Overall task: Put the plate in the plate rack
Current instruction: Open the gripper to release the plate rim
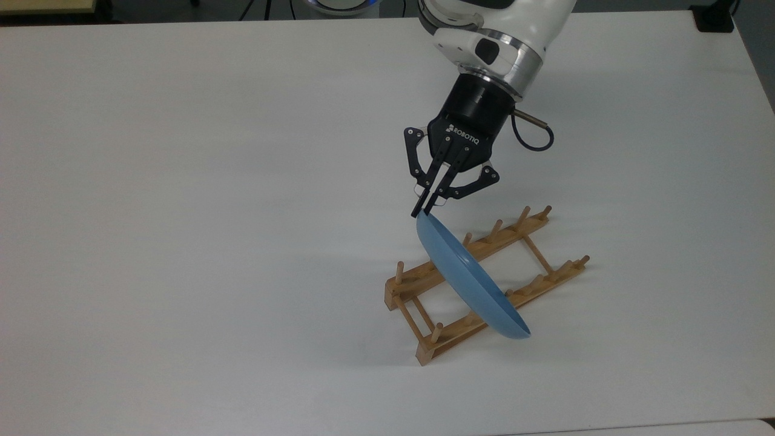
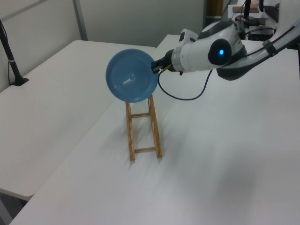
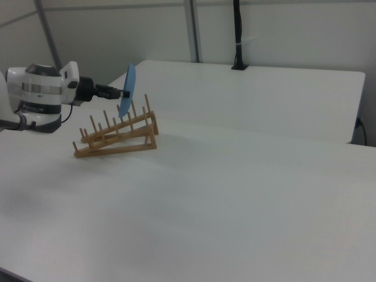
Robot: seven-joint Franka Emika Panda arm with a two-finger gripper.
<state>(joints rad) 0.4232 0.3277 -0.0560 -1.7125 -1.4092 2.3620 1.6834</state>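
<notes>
The light-blue plate stands on edge, tilted, over the wooden plate rack. Its lower rim hangs in front of the rack's near rail in the top view. My gripper is shut on the plate's upper rim, coming down at a slant from the top view's upper right. In the left view the plate faces the camera above the rack's far end, with the gripper at the plate's right rim. In the right view the plate is edge-on among the rack's pegs, held by the gripper.
The rack lies on a wide white table. A second white table adjoins it, with a black pole at its edge. A black block sits at the top view's far right corner. A cable loops below my wrist.
</notes>
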